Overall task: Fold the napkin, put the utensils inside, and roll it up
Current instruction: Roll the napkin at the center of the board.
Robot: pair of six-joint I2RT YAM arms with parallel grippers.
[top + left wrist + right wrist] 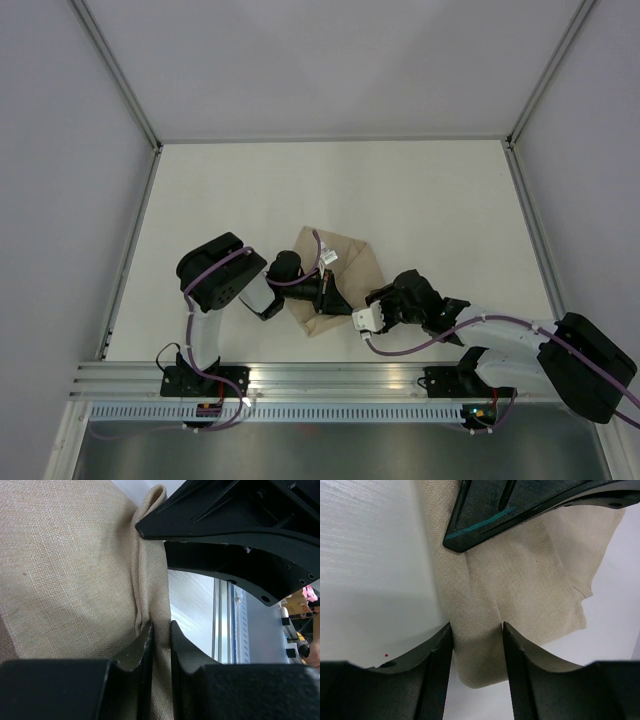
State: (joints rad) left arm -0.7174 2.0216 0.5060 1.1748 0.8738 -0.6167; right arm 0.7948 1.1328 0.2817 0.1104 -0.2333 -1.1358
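The left gripper (159, 637) is clamped on a raised pleat of the napkin (65, 570). Its two fingers (144, 647) stand almost together with the beige cloth pinched between them. From that pinch the pleat runs straight ahead of the jaws, and the broad flat part of the cloth spreads out to the left of them. Ahead and to the right of these jaws is the black body of the right gripper (240, 535).

The right gripper (476, 645) has its jaws well apart, straddling a folded strip of the napkin (530, 590). The cloth fills the gap between the fingers, and its rounded end lies just behind the fingertips. More cloth fans out ahead and to the right.

From above, the folded napkin (345, 262) lies on the white table (420, 200) under both grippers, which are close together at its near side.
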